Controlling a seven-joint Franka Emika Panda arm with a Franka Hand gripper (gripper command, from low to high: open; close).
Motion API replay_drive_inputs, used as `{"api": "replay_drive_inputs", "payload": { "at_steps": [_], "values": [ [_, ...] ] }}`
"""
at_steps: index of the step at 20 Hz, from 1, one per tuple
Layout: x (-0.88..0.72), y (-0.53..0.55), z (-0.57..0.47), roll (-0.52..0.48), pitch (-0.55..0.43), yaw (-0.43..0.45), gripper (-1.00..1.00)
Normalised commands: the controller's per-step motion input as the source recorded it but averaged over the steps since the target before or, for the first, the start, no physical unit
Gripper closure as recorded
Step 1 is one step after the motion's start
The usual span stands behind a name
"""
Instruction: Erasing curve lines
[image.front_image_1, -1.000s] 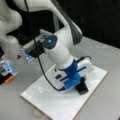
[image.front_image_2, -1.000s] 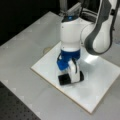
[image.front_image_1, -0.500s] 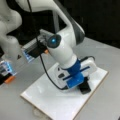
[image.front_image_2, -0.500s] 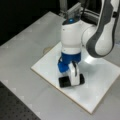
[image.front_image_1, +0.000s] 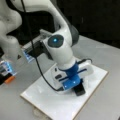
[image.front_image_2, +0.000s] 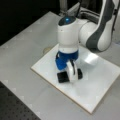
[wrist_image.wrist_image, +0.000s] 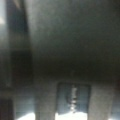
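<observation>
Because erasing needs contact, the gripper (image.front_image_2: 69, 75) presses a black block eraser (image.front_image_2: 62, 77), pinched, onto the flat white board (image.front_image_2: 100, 82); no curve lines visible.

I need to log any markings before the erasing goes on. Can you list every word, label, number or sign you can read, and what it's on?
None can be read.
Wrist view: pale marks on a dark panel, too blurred to read.
In a front view: a dark mark on the grey block at the left, too blurred to read.
The board and gripper show no text.
</observation>
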Motion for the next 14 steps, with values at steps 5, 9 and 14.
{"api": "replay_drive_inputs", "payload": {
  "at_steps": [5,9,14],
  "values": [
    [-0.21,-0.22,0.09,-0.276,0.136,0.304,1.0],
    [-0.26,-0.27,0.19,-0.273,0.121,0.333,1.0],
    [-0.38,-0.42,0.23,-0.195,0.139,0.389,1.0]
  ]
}}
